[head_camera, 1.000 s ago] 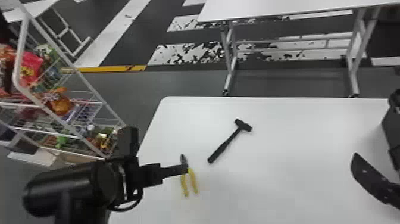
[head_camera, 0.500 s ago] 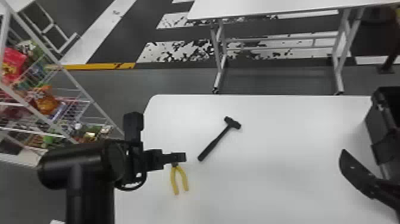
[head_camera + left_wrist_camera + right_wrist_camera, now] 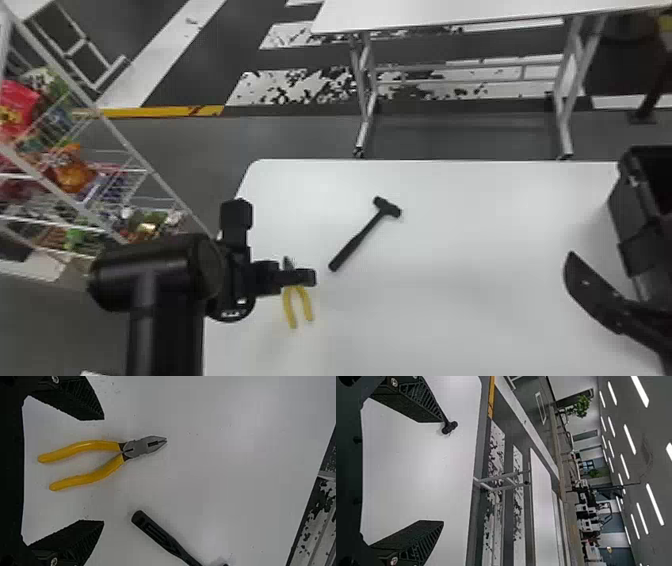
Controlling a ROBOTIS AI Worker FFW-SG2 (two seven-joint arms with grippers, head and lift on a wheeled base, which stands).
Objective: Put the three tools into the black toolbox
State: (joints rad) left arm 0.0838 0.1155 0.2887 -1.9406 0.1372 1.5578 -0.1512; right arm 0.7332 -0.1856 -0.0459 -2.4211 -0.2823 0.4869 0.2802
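In the head view, my left gripper is over the yellow-handled pliers, partly covering them. In the left wrist view the pliers lie flat between the spread fingers of my left gripper, gripped by neither. Right of them on the table, a black hammer lies diagonally; its handle and, in the right wrist view, its head also show. The black toolbox stands at the right edge. Beside it is my right gripper; its fingers stand apart with nothing between them at the wrist.
The white table carries the tools, with its rounded far-left corner behind them. A wire rack of snack packets stands to the left. Beyond the far edge is a second white table with metal legs.
The head view has swung right, so the table's contents appear farther left. Relative to the tools, my left gripper has shifted right over the pliers. The right gripper keeps its place.
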